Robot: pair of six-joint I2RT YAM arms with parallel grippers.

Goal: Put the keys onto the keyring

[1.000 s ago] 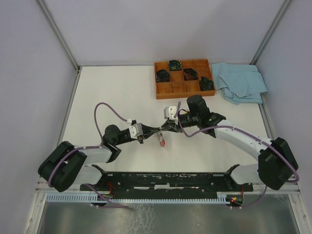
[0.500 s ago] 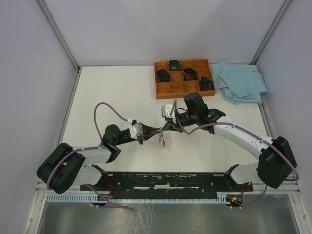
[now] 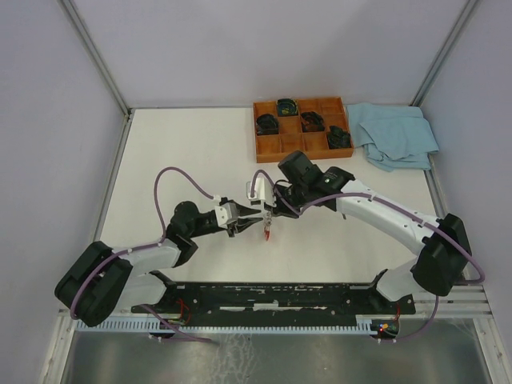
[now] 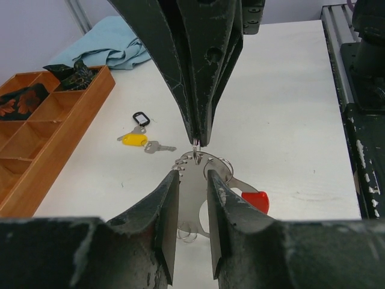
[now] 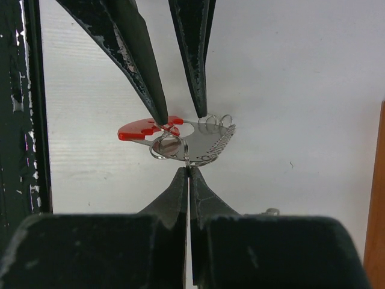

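right end effector [image 5: 188, 170] clamps keyring [image 5: 198, 144]; left end effector [image 4: 192, 177] parted

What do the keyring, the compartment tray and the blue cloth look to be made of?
The keyring is bright silver with sharp glints, likely polished metal; its red band is smooth and evenly coloured, probably plastic. The tray is orange-brown with faint grain, likely wood. The cloth shows soft folds, so some textile.

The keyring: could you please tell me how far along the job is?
Done: the keyring is off the table, pinched by the shut right fingers. In hand: the open left fingers bracket it, nothing gripped. Left: I can't make out a capped key on it, and one yellow key lies on the table near the tray, so threading looks barely begun.
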